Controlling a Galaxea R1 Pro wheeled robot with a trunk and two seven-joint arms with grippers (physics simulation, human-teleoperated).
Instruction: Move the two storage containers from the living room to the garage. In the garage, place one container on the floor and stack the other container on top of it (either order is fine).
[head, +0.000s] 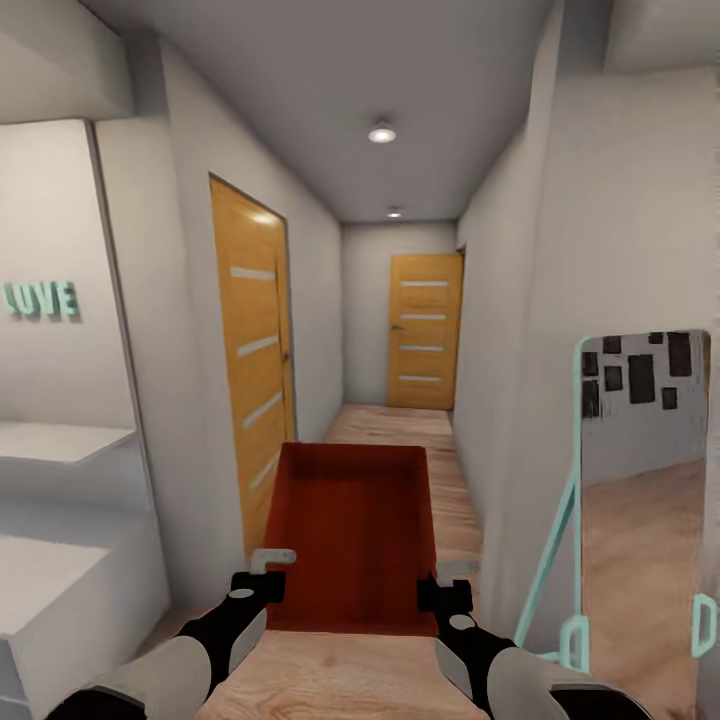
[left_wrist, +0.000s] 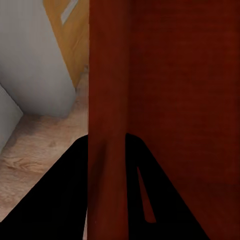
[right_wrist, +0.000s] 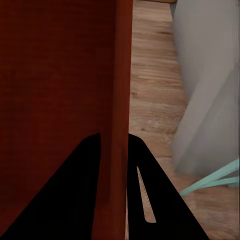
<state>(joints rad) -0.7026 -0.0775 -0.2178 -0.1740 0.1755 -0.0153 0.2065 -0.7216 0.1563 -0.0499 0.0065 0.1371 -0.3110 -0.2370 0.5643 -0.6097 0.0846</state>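
Hands (head: 262, 572) (head: 447, 582) astride storage container (head: 350, 535)

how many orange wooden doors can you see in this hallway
2. One orange-brown wooden door is on the left wall, close by; the other orange-brown wooden door closes the corridor's far end. More may be hidden beyond the walls.

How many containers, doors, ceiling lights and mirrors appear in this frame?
Containers: 1
Doors: 2
Ceiling lights: 2
Mirrors: 1
Total: 6
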